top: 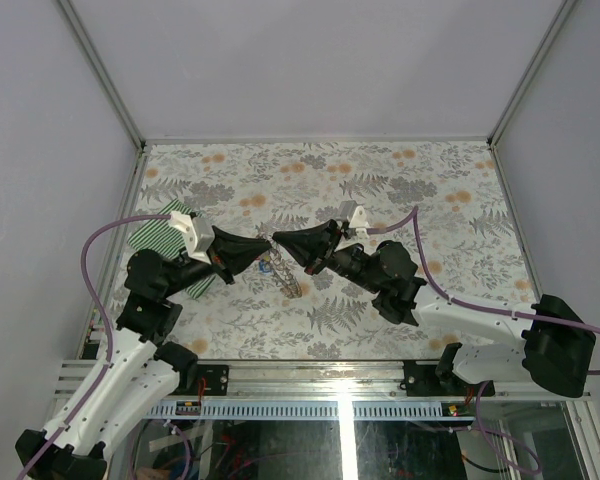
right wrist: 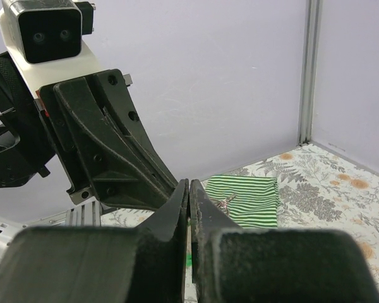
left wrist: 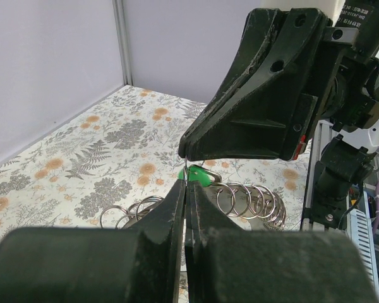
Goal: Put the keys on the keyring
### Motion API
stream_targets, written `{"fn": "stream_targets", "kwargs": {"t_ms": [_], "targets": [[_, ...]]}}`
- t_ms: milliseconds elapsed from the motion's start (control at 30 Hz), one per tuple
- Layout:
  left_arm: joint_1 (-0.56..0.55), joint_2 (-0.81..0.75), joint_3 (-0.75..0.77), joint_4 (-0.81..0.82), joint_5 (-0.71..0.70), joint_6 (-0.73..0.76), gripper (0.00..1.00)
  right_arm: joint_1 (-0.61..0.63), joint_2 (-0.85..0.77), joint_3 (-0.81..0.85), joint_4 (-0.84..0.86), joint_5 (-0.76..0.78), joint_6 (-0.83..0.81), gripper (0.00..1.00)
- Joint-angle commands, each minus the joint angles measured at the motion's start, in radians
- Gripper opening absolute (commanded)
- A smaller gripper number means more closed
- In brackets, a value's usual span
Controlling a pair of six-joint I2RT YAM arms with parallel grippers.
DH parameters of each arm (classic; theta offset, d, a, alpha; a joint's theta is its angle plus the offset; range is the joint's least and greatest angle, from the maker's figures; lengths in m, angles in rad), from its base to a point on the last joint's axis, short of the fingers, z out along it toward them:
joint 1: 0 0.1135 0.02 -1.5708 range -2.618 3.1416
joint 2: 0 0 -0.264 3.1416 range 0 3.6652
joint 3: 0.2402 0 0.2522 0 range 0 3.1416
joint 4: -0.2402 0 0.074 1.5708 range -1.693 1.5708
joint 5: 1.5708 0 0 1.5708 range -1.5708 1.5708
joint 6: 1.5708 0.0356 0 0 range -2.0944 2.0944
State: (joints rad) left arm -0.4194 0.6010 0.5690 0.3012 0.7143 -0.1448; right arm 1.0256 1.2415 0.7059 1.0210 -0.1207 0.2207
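Both grippers meet tip to tip above the table's middle. My left gripper [top: 267, 247] [left wrist: 188, 184] is shut on a thin wire loop of the keyring [left wrist: 252, 201], whose chain of grey rings hangs in the air well above the table [top: 285, 274]. My right gripper [top: 279, 243] [right wrist: 189, 184] is shut too, its tip [left wrist: 184, 154] pinching the same wire just above the left tips. A green key head [left wrist: 200, 177] sits right behind that loop. A small metal key-like piece [right wrist: 226, 201] hangs by the gripper tips. Other keys are hidden.
A green-and-white striped cloth [top: 158, 236] [right wrist: 247, 199] lies at the left, partly under my left arm. The floral mat [top: 420, 200] covers the table. Grey walls with metal posts [right wrist: 311, 69] close in the back and sides.
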Motion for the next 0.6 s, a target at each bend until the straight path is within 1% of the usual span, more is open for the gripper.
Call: {"fn": "stream_targets", "kwargs": {"t_ms": [0,267,433,567], "targets": [[0.007,-0.022,-0.003,0.107,0.005,-0.007,0.00,0.002,0.004,0.029,0.035,0.071,0.022,0.00],[0.008,-0.026,-0.004,0.107,0.004,-0.007,0.00,0.002,0.010,0.034,0.000,0.117,0.062,0.01],[0.011,-0.030,-0.005,0.107,0.001,-0.007,0.00,0.002,0.000,0.044,-0.068,0.184,0.119,0.05],[0.013,-0.031,-0.006,0.108,0.003,-0.009,0.00,0.002,-0.010,0.049,-0.124,0.222,0.169,0.11]]}}
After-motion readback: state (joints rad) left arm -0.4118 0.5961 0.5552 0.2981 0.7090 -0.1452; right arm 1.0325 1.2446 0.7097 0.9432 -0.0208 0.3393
